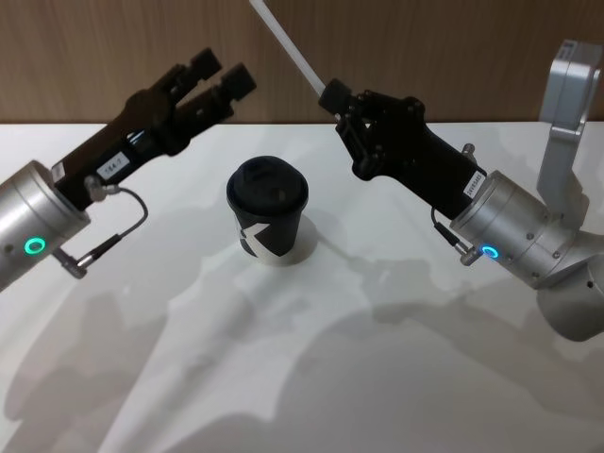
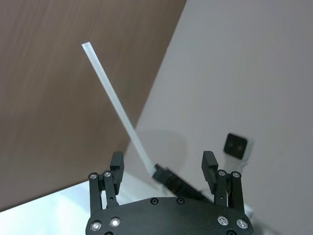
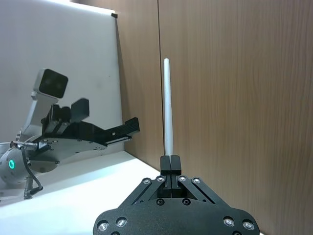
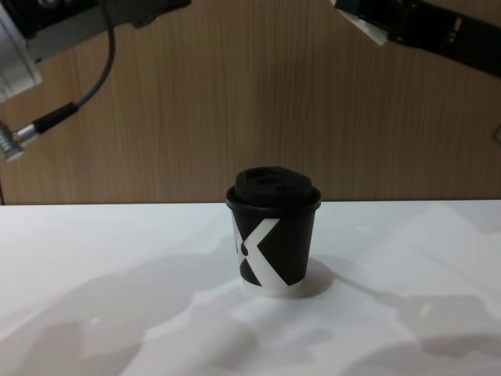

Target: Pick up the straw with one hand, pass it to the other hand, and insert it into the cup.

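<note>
The straw (image 1: 291,41) is a thin white tube, and my right gripper (image 1: 335,97) is shut on its lower end, above and right of the cup. It slants up and to the left from there. In the right wrist view the straw (image 3: 167,107) rises straight out of the shut right gripper (image 3: 170,161). My left gripper (image 1: 224,74) is open and holds nothing, raised above and left of the cup, fingers aimed toward the straw. From the left wrist the straw (image 2: 117,107) shows between and beyond the open fingers (image 2: 117,163). The black lidded cup (image 1: 267,209) (image 4: 274,232) stands upright mid-table.
The white table (image 1: 425,377) spreads around the cup. A brown wood-panel wall (image 4: 196,102) closes the far side. A black cable (image 1: 113,236) loops off the left wrist. The right arm's silver elbow (image 1: 566,104) stands at the far right.
</note>
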